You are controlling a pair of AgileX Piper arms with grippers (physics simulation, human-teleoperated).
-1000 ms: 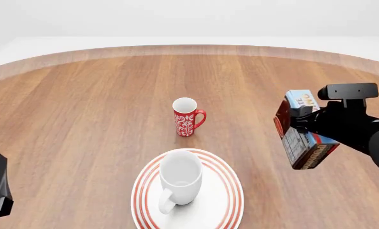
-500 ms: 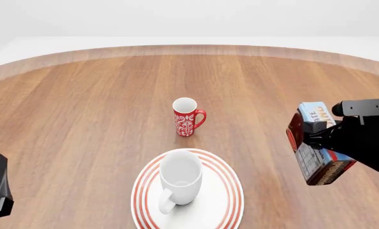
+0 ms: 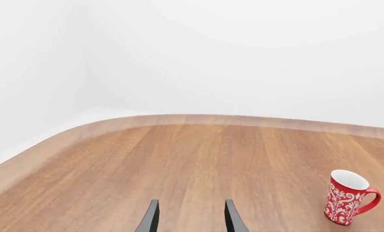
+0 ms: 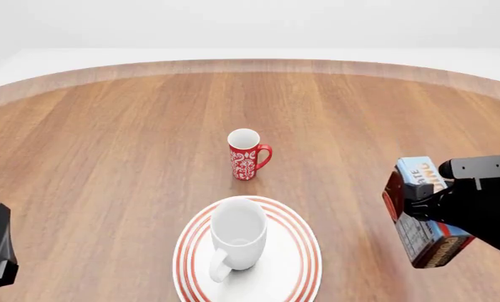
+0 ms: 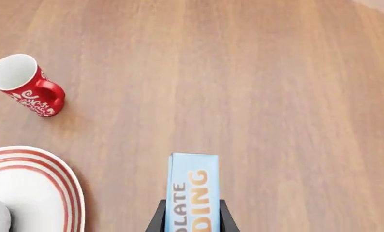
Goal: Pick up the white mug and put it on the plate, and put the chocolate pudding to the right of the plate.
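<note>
White mug [image 4: 237, 241] sits on the plate [image 4: 302, 264]. The right gripper [image 4: 420, 200], clamped on the chocolate pudding [image 4: 422, 214], hangs at the plate's three o'clock. Best lower it straight, square the carton, release only on contact. Left gripper [image 3: 190, 220] idles, fingers apart.

The only readable lettering stands on the light blue face of the chocolate pudding [image 5: 193, 193], held between the fingers of the right end effector [image 5: 189, 220]. In the right wrist view, orange letters "LATE" and "DING" run lengthwise along the face, away from the fingers; the rest is cut off. In the front view its lettering [image 4: 424, 173] is too small to read.
</note>
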